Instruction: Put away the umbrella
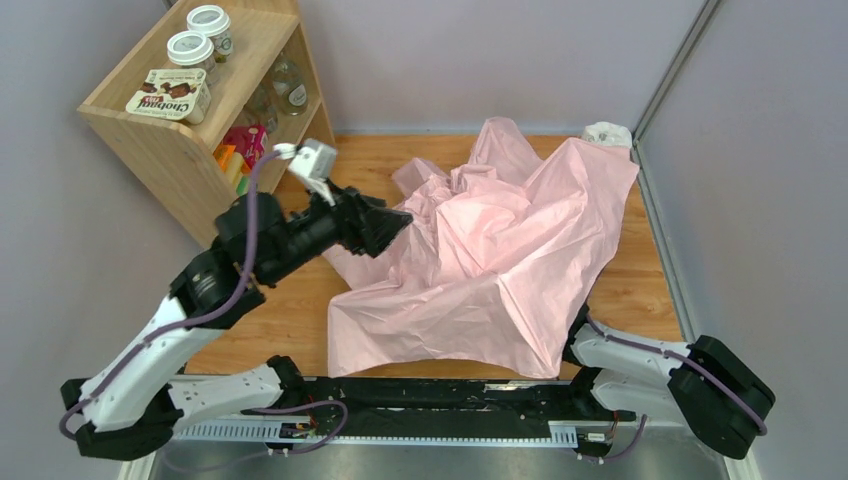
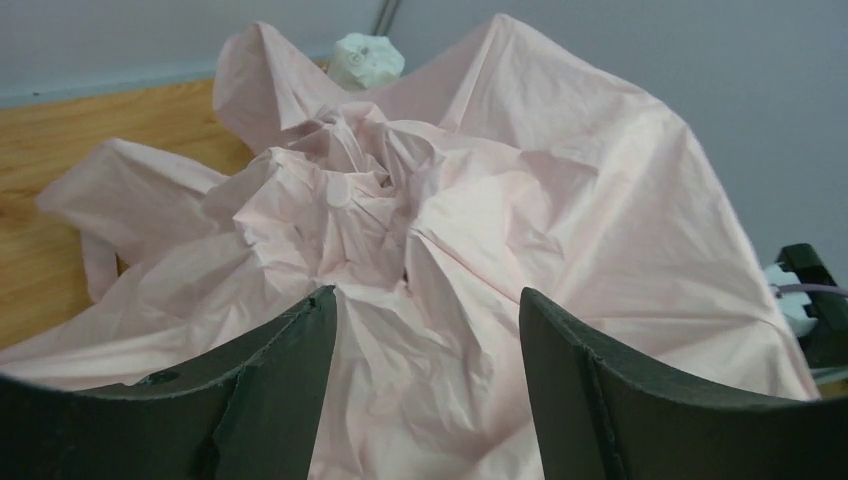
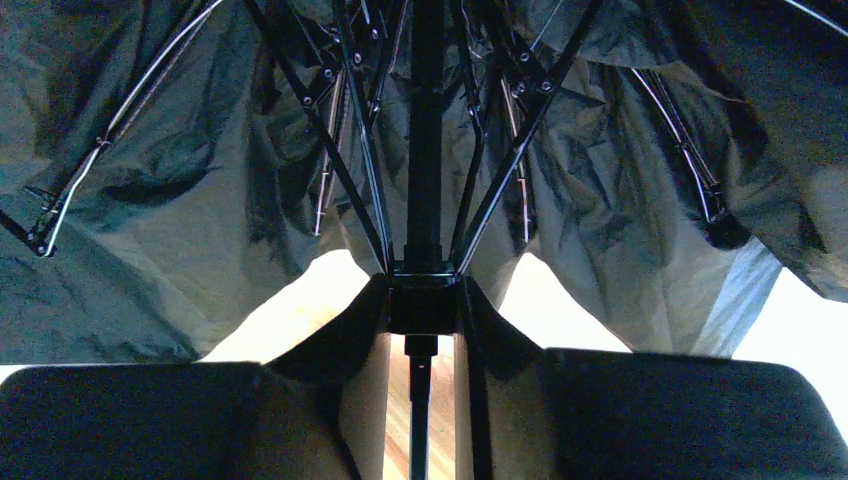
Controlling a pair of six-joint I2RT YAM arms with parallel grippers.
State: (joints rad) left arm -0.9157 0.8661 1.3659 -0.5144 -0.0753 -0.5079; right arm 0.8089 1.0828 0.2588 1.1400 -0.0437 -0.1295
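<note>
The umbrella is held up half-collapsed above the wooden table, its pale pink canopy crumpled and spread wide. My left gripper is open at the canopy's left edge. In the left wrist view its fingers stand wide apart over the pink fabric, holding nothing. My right gripper is hidden under the canopy in the top view; only its arm shows. In the right wrist view the right gripper is shut on the umbrella's black runner on the thin shaft, with the ribs fanning out above. The handle and wrist loop are hidden.
A small white plastic bag sits at the far right corner, and shows in the left wrist view. A wooden shelf with jars and a box stands at the far left. Grey walls enclose the table.
</note>
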